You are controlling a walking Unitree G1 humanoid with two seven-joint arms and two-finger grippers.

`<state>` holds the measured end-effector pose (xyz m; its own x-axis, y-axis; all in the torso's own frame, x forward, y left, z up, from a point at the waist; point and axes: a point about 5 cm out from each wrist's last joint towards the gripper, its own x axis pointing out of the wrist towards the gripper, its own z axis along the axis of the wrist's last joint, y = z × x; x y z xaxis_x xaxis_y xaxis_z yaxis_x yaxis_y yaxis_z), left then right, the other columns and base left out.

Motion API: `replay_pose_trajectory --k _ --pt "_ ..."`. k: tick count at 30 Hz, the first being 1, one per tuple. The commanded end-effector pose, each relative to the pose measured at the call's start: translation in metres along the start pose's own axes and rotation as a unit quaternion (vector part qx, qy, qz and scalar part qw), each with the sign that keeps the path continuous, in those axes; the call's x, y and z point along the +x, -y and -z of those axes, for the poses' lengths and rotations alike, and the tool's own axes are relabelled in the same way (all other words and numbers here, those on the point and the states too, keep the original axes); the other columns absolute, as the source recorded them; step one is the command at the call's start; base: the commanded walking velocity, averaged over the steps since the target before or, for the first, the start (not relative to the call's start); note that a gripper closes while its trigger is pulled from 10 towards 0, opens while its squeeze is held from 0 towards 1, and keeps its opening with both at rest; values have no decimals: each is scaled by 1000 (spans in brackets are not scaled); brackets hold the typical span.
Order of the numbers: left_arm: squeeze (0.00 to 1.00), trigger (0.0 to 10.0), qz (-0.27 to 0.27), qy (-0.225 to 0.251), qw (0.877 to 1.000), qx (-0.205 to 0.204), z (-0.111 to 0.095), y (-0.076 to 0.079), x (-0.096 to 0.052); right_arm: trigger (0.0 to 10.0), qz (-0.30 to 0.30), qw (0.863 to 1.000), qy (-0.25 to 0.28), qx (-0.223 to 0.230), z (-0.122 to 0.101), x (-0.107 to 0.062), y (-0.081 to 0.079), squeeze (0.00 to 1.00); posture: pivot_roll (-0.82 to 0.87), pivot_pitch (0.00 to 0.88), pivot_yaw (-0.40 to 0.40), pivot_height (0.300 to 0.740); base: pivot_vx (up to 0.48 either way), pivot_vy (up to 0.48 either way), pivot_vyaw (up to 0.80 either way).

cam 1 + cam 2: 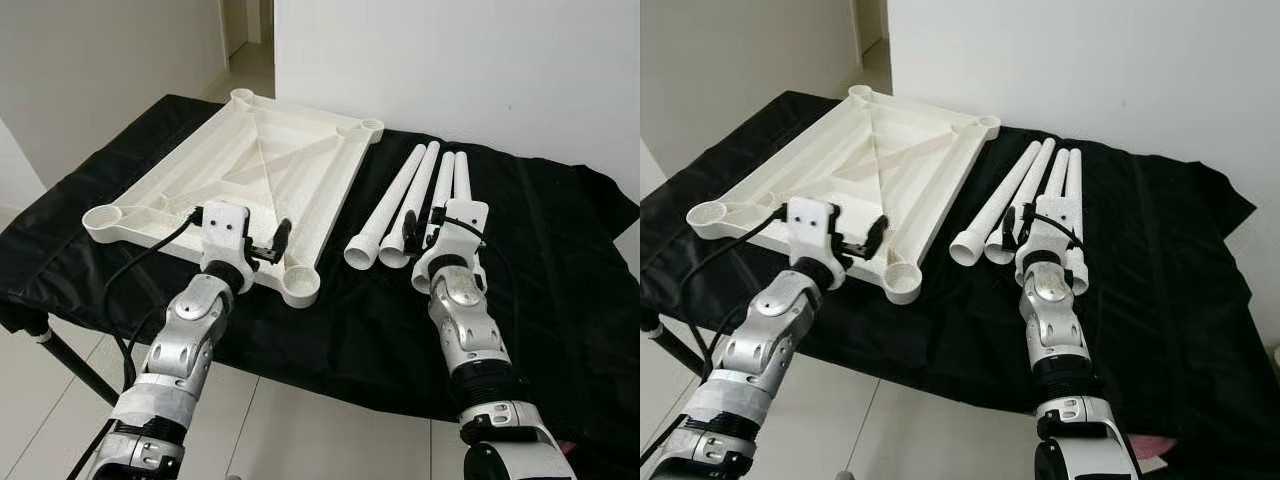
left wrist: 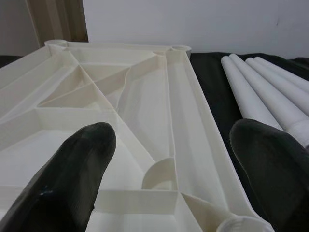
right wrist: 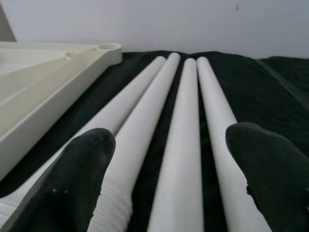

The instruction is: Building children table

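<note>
The white plastic tabletop (image 1: 270, 165) lies upside down on the left of the black-covered table, with a round leg socket (image 1: 300, 285) at its near right corner. Several white tube legs (image 1: 395, 200) lie side by side to its right. My left gripper (image 2: 174, 159) is open and hovers low over the tabletop's near right rim, one finger (image 2: 72, 179) above the ribbed underside and the other finger (image 2: 275, 164) toward the legs. My right gripper (image 3: 169, 159) is open just above the near ends of the legs (image 3: 183, 125), its fingers spanning the bundle.
A black cloth (image 1: 560, 250) covers the work table and hangs over its front edge. A white wall (image 1: 480, 60) rises right behind it. A doorway opens at the back left. Tiled floor (image 1: 300, 430) lies below the front edge.
</note>
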<state>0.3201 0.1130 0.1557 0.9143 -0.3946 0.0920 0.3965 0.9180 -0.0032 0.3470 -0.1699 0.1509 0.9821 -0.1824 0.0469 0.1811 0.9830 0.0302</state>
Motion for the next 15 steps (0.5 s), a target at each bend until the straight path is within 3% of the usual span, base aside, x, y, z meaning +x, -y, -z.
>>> replay_pose_trajectory --k 1,8,15 --pt "0 10000 125 -15 992 -10 1 16 -3 10000 11 999 -39 3 13 -7 1 0 -61 28 11 740 0 0 0" --pt "0 10000 137 -26 990 -15 -1 23 -8 10000 7 995 -101 -7 34 -20 -2 0 -50 31 15 740 0 0 0" --pt "0 10000 139 -21 990 -14 -5 25 -9 10000 -25 992 -124 -16 48 -27 -9 0 -43 30 16 740 0 0 0"
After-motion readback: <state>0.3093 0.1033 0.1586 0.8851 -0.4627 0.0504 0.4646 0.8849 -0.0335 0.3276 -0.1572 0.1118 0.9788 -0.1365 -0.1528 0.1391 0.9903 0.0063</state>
